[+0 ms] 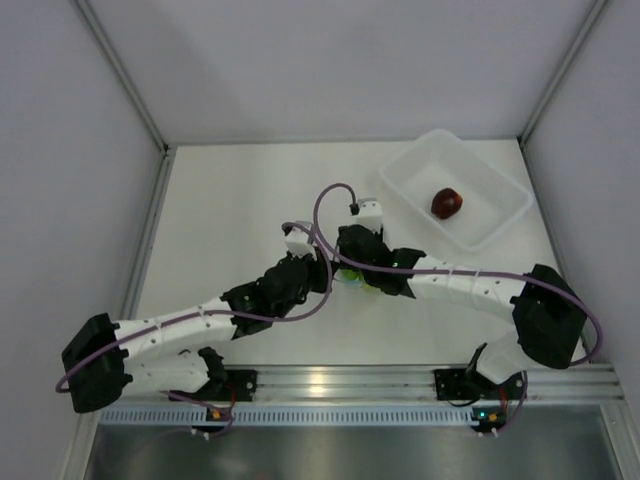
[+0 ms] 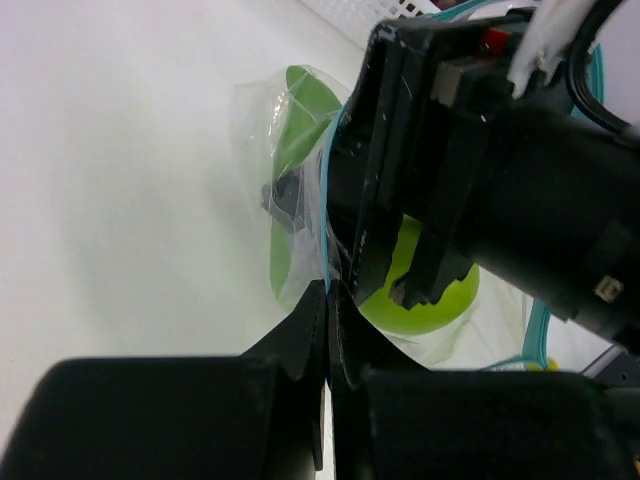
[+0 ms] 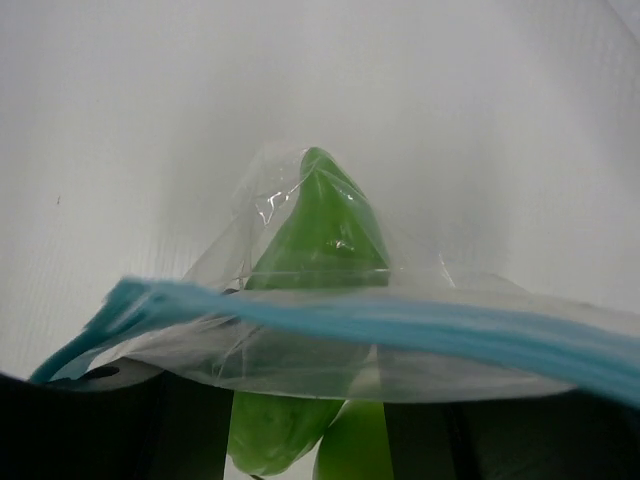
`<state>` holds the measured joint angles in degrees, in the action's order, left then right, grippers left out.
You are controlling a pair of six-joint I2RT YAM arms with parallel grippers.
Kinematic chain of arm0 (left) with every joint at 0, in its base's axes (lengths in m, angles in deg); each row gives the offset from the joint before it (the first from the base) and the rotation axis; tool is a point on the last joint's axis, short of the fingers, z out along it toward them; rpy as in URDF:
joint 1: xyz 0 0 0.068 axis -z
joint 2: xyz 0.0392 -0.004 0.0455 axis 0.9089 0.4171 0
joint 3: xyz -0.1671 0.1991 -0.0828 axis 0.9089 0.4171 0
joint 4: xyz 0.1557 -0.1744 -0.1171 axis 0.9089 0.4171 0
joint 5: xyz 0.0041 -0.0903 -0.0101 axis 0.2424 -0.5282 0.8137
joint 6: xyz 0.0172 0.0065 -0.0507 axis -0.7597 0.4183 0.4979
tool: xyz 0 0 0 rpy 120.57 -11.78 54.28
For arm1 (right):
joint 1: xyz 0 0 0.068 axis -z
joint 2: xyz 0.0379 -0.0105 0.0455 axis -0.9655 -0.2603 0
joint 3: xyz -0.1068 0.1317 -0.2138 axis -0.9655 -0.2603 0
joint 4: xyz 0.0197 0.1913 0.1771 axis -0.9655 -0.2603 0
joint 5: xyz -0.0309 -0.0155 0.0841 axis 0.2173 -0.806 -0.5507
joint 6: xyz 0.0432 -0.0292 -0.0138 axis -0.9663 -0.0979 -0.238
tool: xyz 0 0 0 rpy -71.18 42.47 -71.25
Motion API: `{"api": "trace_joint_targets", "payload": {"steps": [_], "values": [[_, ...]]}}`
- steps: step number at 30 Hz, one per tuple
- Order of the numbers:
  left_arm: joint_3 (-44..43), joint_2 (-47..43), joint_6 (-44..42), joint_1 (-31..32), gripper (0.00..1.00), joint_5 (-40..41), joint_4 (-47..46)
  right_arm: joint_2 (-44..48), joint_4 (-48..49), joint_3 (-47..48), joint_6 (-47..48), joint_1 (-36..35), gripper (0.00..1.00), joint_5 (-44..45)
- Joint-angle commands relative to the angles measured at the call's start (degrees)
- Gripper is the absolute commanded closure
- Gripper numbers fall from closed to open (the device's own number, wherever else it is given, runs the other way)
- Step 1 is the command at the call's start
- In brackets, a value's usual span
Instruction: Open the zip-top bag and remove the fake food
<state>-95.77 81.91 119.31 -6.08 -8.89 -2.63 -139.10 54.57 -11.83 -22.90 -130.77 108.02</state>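
Observation:
The zip-top bag (image 2: 258,120) lies mid-table, its blue strip (image 3: 400,325) crossing the right wrist view. My left gripper (image 2: 330,292) is shut on the strip edge of the bag. My right gripper (image 3: 310,440) reaches into the bag's mouth. Its fingers stand a little apart, with the elongated green fruit (image 3: 320,235) and the yellow-green apple (image 2: 440,295) filling the gap between them. Both grippers meet over the bag (image 1: 352,280) in the top view. The dark red-brown fruit (image 1: 446,203) lies in the white tray (image 1: 490,185).
The white translucent tray stands at the back right, near the right wall. White enclosure walls bound the table on the left, back and right. The arms' bases sit on a metal rail (image 1: 340,382) at the near edge.

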Motion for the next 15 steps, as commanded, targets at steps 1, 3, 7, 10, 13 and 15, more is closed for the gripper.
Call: {"api": "trace_joint_targets", "payload": {"steps": [1,3,7,10,13,15], "values": [[0.92,0.61,-2.43,3.40,1.00,-0.83,-3.97,-0.66,1.78,5.86,-6.62,3.56,1.00,-1.35],[1.35,1.14,-2.70,3.66,1.00,0.85,-3.97,-1.10,0.21,8.05,-6.44,4.70,1.00,-5.57],[0.92,2.89,-2.00,3.84,1.00,3.39,-4.32,-1.19,-2.78,9.29,-7.23,4.70,1.00,-7.95],[-0.39,4.65,0.02,4.37,1.00,8.29,-2.66,-1.19,-5.15,9.29,-7.41,4.09,1.00,-7.78],[-2.24,5.27,3.36,4.37,1.00,13.84,1.47,-0.66,-7.62,9.03,-6.89,3.65,1.00,-8.66],[-2.16,5.27,2.93,4.46,1.00,16.40,2.19,0.22,-9.46,8.68,-6.53,3.74,1.00,-9.71]]}}
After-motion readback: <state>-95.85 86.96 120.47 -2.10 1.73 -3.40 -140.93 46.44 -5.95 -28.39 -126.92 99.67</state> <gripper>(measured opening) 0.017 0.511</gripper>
